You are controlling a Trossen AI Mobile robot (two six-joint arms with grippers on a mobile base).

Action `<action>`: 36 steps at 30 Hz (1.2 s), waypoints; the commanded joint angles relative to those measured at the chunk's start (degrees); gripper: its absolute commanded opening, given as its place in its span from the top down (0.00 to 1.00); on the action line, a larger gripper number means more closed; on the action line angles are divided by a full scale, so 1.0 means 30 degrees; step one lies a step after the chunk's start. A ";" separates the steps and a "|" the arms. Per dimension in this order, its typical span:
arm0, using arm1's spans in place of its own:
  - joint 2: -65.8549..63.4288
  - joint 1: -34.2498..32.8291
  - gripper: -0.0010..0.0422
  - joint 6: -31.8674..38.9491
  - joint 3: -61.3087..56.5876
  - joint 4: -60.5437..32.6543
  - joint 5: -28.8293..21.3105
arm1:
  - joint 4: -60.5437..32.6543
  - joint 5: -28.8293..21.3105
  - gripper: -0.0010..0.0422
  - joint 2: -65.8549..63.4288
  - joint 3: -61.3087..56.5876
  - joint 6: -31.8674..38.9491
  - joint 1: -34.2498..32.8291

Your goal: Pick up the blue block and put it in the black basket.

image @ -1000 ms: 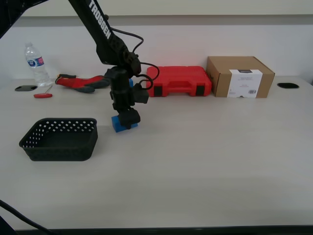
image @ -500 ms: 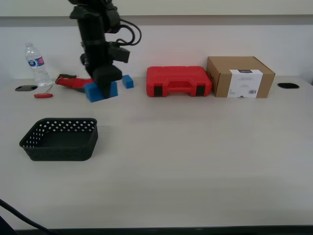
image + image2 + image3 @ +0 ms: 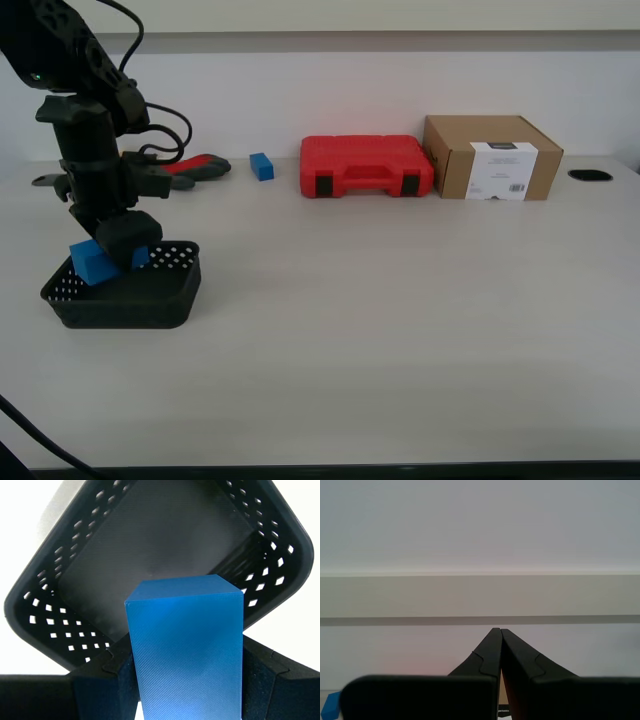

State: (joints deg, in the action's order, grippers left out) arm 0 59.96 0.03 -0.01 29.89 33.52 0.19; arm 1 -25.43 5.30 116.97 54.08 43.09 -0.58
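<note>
My first gripper (image 3: 118, 252) is shut on the blue block (image 3: 93, 262) and holds it just over the black basket (image 3: 150, 300) at the exterior view's left. In the first wrist view the blue block (image 3: 186, 645) stands between the two black fingers (image 3: 97, 682), right above the basket's bare floor (image 3: 150, 540). My second gripper (image 3: 500, 632) is shut and empty, raised and pointing at the wall; it does not show in the exterior view.
A smaller blue cube (image 3: 261, 166) lies at the back by a red case (image 3: 366, 165). A cardboard box (image 3: 490, 157) stands to the right of the case. A red-and-grey glove (image 3: 195, 166) lies behind the arm.
My first gripper has carried the blue block from the table's middle up and leftward, then down over the basket. The water bottle is now hidden behind the arm.
</note>
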 commanded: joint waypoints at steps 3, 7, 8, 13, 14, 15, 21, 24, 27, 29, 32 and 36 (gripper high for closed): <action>0.0007 -0.0007 0.98 0.0000 0.0022 0.0087 -0.0007 | 0.1996 -0.0517 0.98 -0.0007 0.0036 -0.0772 0.0138; 0.0007 -0.0007 0.98 0.0000 0.0022 0.0087 -0.0007 | 0.2076 -0.2120 0.85 -0.0007 0.0073 -0.1785 0.0197; 0.0007 -0.0015 0.98 0.0000 0.0022 0.0087 -0.0007 | 0.2055 -0.2106 0.81 -0.0007 0.0073 -0.1916 0.0219; 0.0007 -0.0007 0.98 0.0000 0.0022 0.0095 -0.0007 | 0.1887 -0.1872 0.32 -0.0007 0.0073 -0.2018 0.0357; 0.0007 -0.0007 0.98 0.0000 0.0022 0.0095 -0.0015 | 0.1894 -0.1661 0.24 -0.0007 0.0073 -0.2033 0.0372; 0.0007 -0.0015 0.98 0.0000 0.0022 0.0095 -0.0007 | 0.1880 -0.1333 0.18 -0.0007 0.0073 -0.2098 0.0379; 0.0007 -0.0015 0.98 0.0000 0.0022 0.0095 -0.0007 | 0.1231 -0.1377 0.41 -0.0007 0.0401 -0.3300 0.0415; 0.0007 -0.0007 0.98 0.0000 0.0022 0.0095 -0.0015 | -0.1078 -0.4277 0.79 -0.0109 0.1960 -0.4656 0.0408; 0.0007 -0.0015 0.98 0.0000 0.0022 0.0095 -0.0015 | -0.2091 -0.5952 0.96 -0.0452 0.3373 -0.5100 0.0284; 0.0007 -0.0015 0.98 0.0000 0.0022 0.0095 -0.0015 | -0.2208 -0.5931 0.99 -0.1574 0.3803 -0.4998 -0.0219; 0.0007 -0.0007 0.98 0.0000 0.0022 0.0087 -0.0015 | -0.1326 -0.5683 0.98 -0.3920 0.3861 -0.4211 -0.0721; 0.0007 -0.0007 0.98 0.0000 0.0022 0.0095 -0.0007 | -0.0918 -0.4721 0.98 -0.4743 0.3861 -0.3803 -0.0685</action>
State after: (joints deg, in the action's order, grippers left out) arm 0 59.96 -0.01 -0.01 29.89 33.54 0.14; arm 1 -28.08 -9.06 102.74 65.69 31.42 -2.61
